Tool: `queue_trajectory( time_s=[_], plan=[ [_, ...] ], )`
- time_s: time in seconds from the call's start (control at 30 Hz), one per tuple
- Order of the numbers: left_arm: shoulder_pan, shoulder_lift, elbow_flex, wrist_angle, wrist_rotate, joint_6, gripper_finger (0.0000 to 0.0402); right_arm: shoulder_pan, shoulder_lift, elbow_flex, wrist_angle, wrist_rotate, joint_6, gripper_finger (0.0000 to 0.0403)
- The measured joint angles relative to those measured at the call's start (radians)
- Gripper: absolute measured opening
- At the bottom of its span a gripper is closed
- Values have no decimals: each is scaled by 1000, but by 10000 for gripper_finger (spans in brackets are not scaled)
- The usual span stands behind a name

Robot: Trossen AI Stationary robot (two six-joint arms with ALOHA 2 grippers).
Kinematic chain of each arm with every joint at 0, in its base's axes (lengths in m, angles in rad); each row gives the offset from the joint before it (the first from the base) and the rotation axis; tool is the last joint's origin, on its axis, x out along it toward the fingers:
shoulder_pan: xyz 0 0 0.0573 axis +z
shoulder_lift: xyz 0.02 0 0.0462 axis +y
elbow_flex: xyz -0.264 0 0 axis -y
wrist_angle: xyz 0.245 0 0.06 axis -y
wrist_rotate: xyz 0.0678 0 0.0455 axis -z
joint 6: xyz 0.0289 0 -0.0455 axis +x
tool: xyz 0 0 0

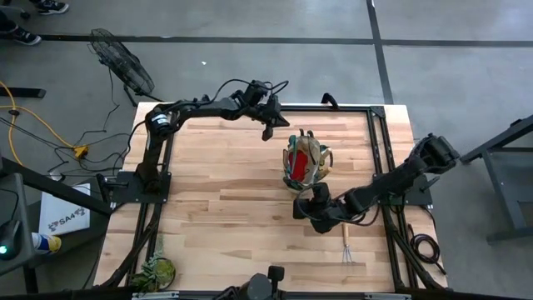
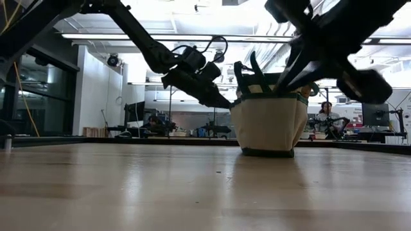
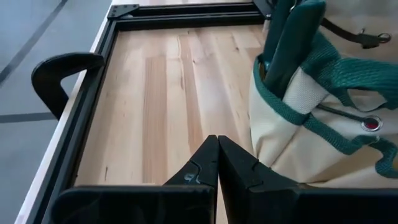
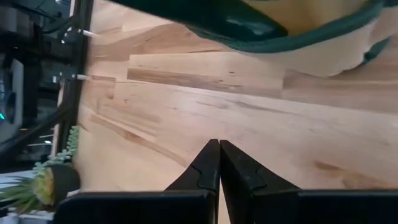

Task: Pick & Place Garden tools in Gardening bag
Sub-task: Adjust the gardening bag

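The tan gardening bag (image 1: 305, 163) with green trim stands upright on the table's middle right, with tools and a red cloth (image 1: 294, 166) inside; it also shows in the low view (image 2: 268, 122). A dark green pruner handle (image 3: 292, 37) sticks out of a bag pocket. A wooden-handled hand rake (image 1: 347, 245) lies flat on the table near the right front. My left gripper (image 3: 217, 163) is shut and empty above the table at the bag's far left (image 1: 268, 132). My right gripper (image 4: 219, 167) is shut and empty just in front of the bag (image 1: 301, 208).
A leafy plant clump (image 1: 155, 271) sits at the table's near left corner. A black frame rail (image 3: 81, 124) runs along the table's edges. Bare wood lies to the bag's left. A person (image 2: 329, 112) sits in the room behind.
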Motion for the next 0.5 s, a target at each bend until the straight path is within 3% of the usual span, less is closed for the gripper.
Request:
queue_trajectory(
  time_s=[0.5],
  plan=[
    [-25,0,0,-39,44,62,0,-58,56,0,88,44,-61,2]
  ],
)
